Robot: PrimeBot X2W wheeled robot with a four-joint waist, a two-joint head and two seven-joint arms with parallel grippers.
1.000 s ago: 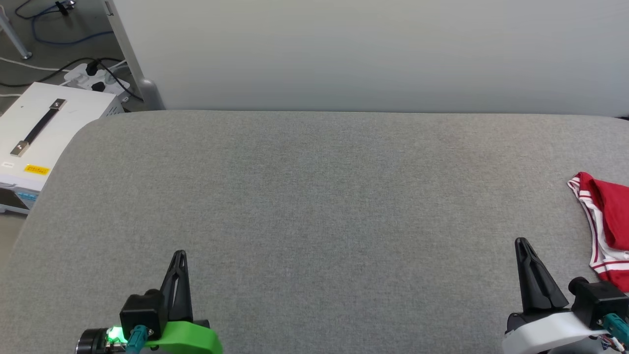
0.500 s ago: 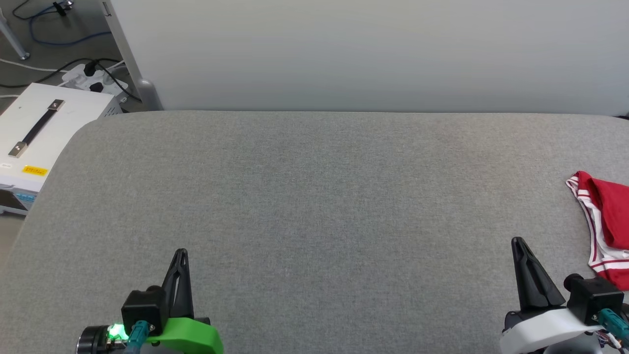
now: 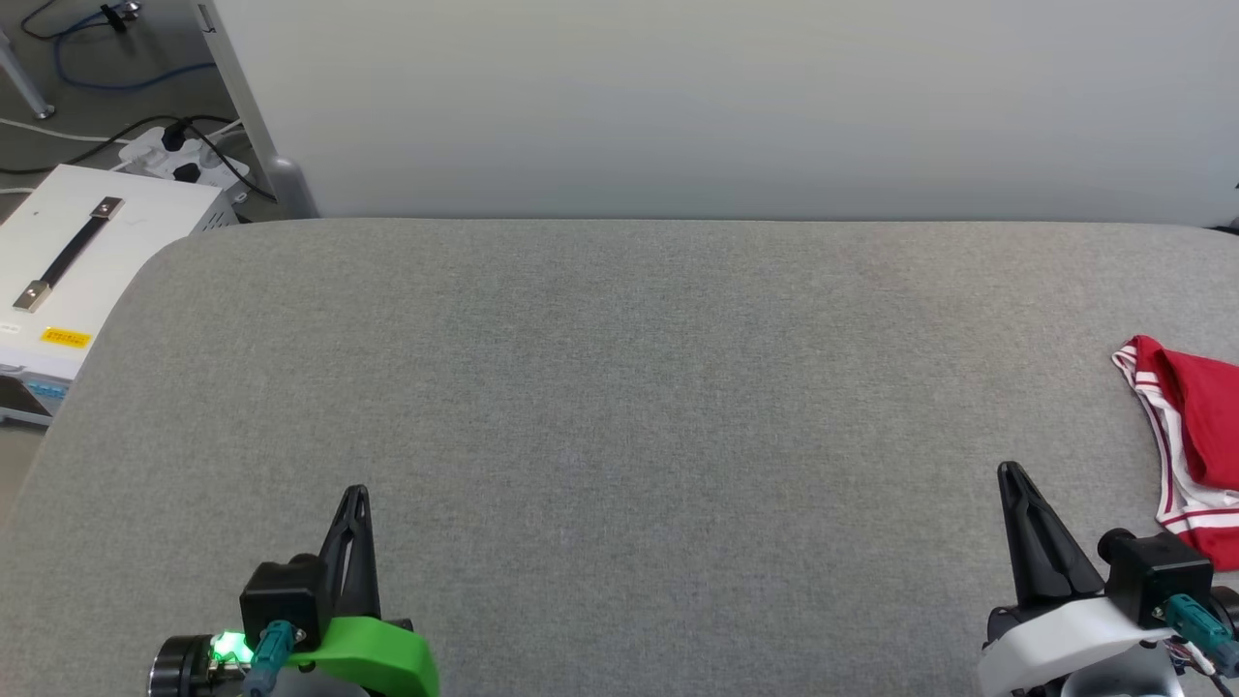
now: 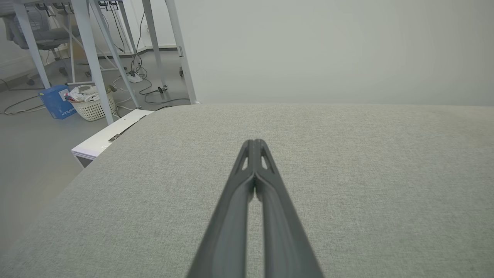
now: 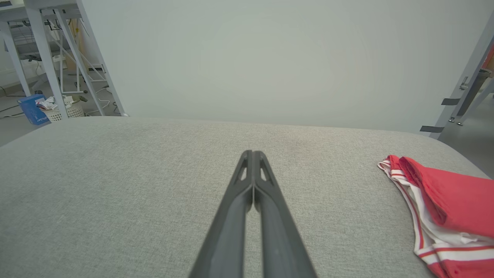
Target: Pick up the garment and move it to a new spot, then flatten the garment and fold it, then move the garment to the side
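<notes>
Plainly, nothing was in hand at this moment. Off the padded table's (image 3: 619, 387) far-left corner a white case (image 3: 87, 261) with a dark strap handle stood on the floor. A power strip (image 3: 184, 155) and cables lay behind it, clear of the work.

Near the front edge, toward the left, the left gripper (image 3: 354, 494) hovered with its fingers pointing at the far edge. In the left wrist view the left gripper (image 4: 254, 142) had both fingers pressed together to the tip, with nothing between them. That looked like a parked pose, held raised and out of the way.

The wide middle of the grey cloth top lay bare, probably the room needed for spreading and folding.

Toward the right along the front edge, the right gripper (image 3: 1007, 469) mirrored the other. Its wrist view showed the right gripper (image 5: 252, 152) drawn fully closed and empty.

The garment (image 3: 1200, 426) lay at the right edge of the table, near the right gripper but apart from it, and ran past the head view's border. From the right wrist, the garment (image 5: 455, 197) showed as a compact red bundle lapped over white cloth with red-striped trim. Whether it was a neat fold or a loose heap could not be told. Being nearest, the right arm seemed best placed to reach it.
</notes>
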